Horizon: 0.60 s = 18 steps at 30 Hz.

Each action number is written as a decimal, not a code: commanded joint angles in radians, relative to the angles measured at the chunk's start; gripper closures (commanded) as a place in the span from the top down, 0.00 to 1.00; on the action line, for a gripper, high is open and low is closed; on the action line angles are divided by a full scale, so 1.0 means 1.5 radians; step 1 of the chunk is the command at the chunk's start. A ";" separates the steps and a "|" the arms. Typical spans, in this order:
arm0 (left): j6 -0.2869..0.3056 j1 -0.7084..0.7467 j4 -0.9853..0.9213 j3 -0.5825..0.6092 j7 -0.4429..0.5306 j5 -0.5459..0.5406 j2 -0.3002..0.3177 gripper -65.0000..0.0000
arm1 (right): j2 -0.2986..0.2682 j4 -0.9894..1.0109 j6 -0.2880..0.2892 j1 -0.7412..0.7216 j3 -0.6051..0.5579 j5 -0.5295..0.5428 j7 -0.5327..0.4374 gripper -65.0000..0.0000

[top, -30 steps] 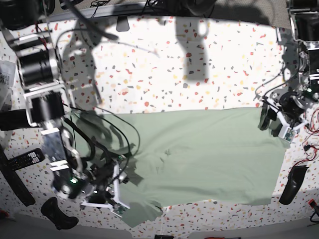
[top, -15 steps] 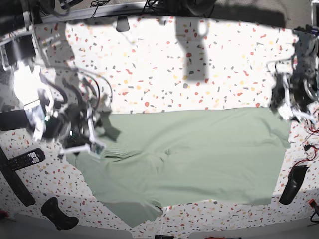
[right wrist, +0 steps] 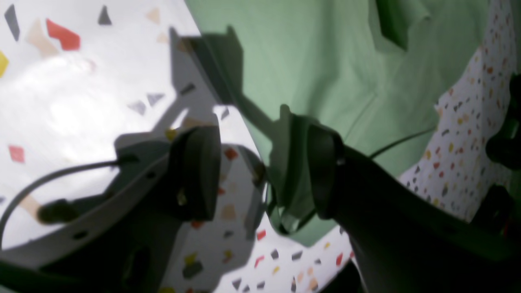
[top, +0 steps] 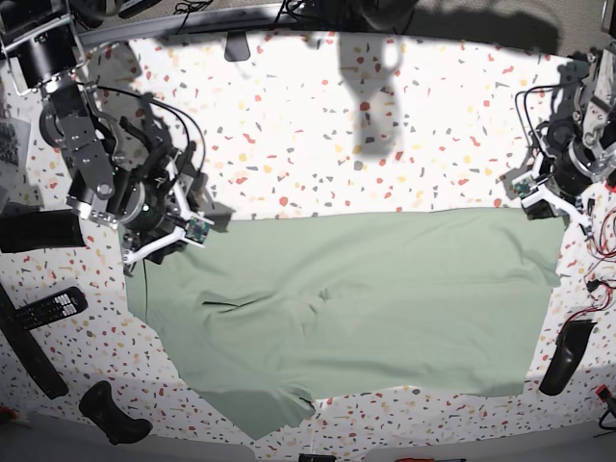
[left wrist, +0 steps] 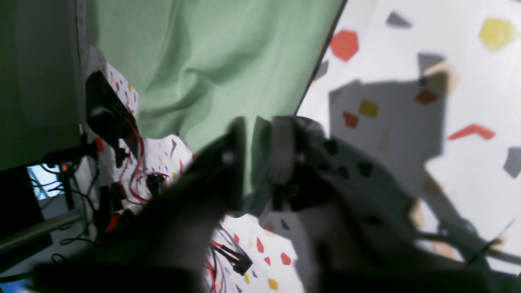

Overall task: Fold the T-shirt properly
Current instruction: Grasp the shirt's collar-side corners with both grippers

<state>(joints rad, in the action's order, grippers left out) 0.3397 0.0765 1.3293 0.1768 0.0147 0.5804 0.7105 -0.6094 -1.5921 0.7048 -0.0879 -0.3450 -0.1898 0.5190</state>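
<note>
Your left end effector (left wrist: 257,162) is pinched down on the T-shirt (top: 356,298): in the left wrist view a strip of green cloth runs between the two pads, and the corner it holds sits right at the cloth's edge where the speckled tabletop (top: 318,125) begins. Your right end effector (right wrist: 260,171) is spread wide, one finger over bare tabletop and the other over cloth, so the hem corner lies between the jaws but nothing is clamped yet. Outward from each end effector the shirt runs flat toward the other arm; in the base view the left one (top: 549,197) and the right one (top: 168,231) sit at the two far corners of the same long edge, with the body of the shirt spread toward the near side and a sleeve flap sticking out at the near corner below your right one. My read: both arms are on that one edge so they can lift it together and carry it over for a half fold. Close the right one before you lift, otherwise only one corner comes up and the cloth skews. There are wrinkles mid-shirt, nearer your right end effector. A remote (top: 50,308) and loose red cables (top: 602,289) lie just off the cloth; keep clear.
</note>
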 commanded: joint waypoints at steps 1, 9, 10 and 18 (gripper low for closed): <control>-0.013 -0.008 0.000 -0.006 0.003 -0.003 0.013 0.04 | -0.009 -0.010 -0.004 -0.013 0.007 0.002 -0.012 0.50; -0.013 -0.008 -0.031 -0.006 0.005 -0.003 0.012 0.31 | -0.009 -0.010 -0.004 -0.013 0.007 0.009 -0.020 0.50; -0.014 -0.008 -0.031 -0.006 0.005 -0.003 0.012 0.32 | -0.009 -0.010 -0.004 -0.013 0.007 0.015 -0.020 0.50; -0.038 -0.011 -0.031 -0.006 0.002 -0.001 0.001 0.31 | -0.005 -0.009 -0.004 -0.005 0.006 0.029 -0.017 0.50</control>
<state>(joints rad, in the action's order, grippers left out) 0.2874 0.0715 1.2778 0.1753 0.0193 0.5774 0.6991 -0.6071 -1.5921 0.7044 -0.0776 -0.3450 -0.1532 0.5056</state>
